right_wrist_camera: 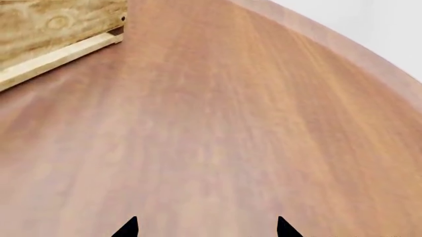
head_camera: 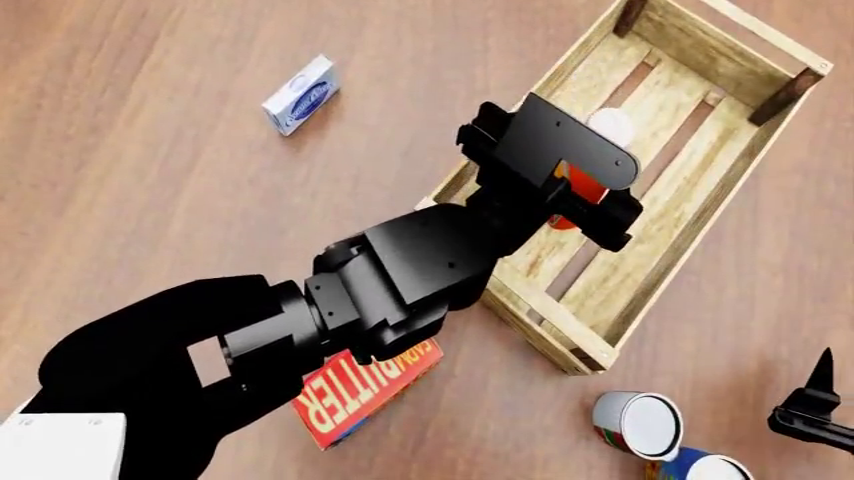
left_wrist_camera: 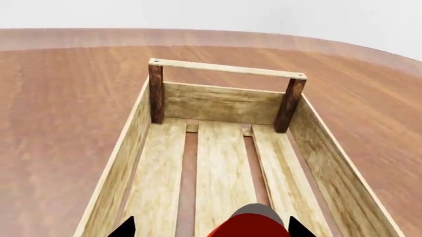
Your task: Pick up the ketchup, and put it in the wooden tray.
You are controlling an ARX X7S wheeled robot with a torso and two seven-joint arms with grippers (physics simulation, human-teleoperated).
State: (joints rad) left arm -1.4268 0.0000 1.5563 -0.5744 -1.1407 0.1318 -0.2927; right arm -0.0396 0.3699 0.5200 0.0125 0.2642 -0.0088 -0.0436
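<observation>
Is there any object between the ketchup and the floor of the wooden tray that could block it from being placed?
Nothing visible blocks it. The left gripper holds the ketchup over the wooden tray, and the left wrist view shows only bare slats ahead of it.

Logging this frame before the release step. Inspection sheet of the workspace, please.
Surface: brown wood-grain table, pale wall past its far edge in the wrist views.
Job's things: ketchup held over the tray, mostly hidden by the gripper; tray slats bare in the left wrist view.
Clutter: blue-white box left of the tray; butter box partly under the left arm; two cans near the tray's front corner.
Grippers: left gripper shut on the ketchup above the tray; right gripper open, over bare table.
Cables: nothing seen.
Surroundings: nothing seen beyond the wall.
</observation>
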